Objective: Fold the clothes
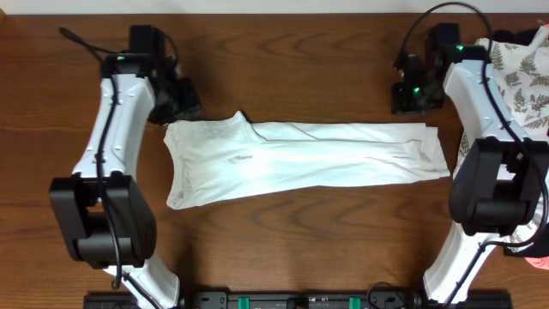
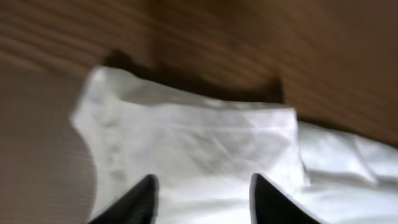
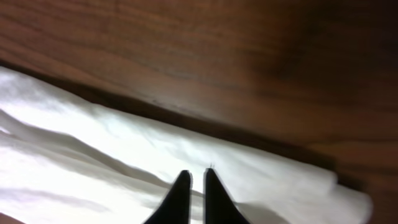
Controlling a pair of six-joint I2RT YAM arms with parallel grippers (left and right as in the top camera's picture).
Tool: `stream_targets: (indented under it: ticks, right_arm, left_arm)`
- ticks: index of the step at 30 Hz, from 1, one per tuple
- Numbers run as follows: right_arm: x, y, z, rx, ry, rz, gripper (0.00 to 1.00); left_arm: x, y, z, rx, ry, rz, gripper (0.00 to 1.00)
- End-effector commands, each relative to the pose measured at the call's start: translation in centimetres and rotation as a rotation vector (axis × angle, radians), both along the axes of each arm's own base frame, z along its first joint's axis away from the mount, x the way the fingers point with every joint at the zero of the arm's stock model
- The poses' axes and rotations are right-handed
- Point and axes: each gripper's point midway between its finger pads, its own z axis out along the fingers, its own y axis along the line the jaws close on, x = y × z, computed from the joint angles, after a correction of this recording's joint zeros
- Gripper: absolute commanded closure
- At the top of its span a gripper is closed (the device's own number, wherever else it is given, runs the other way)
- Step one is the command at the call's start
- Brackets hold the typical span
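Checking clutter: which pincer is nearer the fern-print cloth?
Right. The right pincer sits at the T-shirt's end nearest the fern-print cloth; the left pincer is at the opposite end.

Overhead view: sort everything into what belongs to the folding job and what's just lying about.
Job in hand:
white T-shirt
left gripper
right gripper

Lying about:
fern-print cloth, at the right edge

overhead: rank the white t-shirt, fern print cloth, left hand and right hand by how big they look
1. white T-shirt
2. fern print cloth, partly out of frame
3. left hand and right hand, about alike
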Motion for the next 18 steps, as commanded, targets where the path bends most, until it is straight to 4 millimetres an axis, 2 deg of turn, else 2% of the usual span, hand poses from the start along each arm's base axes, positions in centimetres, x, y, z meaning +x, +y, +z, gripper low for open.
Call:
stream_targets:
  ticks: [1, 4, 5, 9, 18]
  right_arm:
    - [-0.8, 1.2, -0.4, -0.001, 0.009, 0.024, 0.99]
    - [-1.1, 1.7, -1.8, -0.002, 0.011, 0.035, 0.99]
    - [-1.3, 1.8, -2.6, -0.001, 0.011, 0.034, 0.99]
    - [-1.8, 1.8, -3.7, -0.001, 0.017, 0.032, 0.99]
    - [-3.1, 1.9, -5.0, -0.001, 0.055, 0.033, 0.99]
  left_arm:
    - [-1.0, -2.0, -1.1, -0.011, 0.041, -0.051, 0.68]
    - [-1.7, -2.6, -2.2, 0.020, 0.072, -0.071, 0.77]
    - [-2.2, -2.8, -2.9, 0.023, 0.093, -0.076, 0.77]
    - [-2.8, -2.8, -4.2, 0.025, 0.118, -0.078, 0.77]
    - [-4.3, -2.6, -7.6, 0.028, 0.211, -0.077, 0.77]
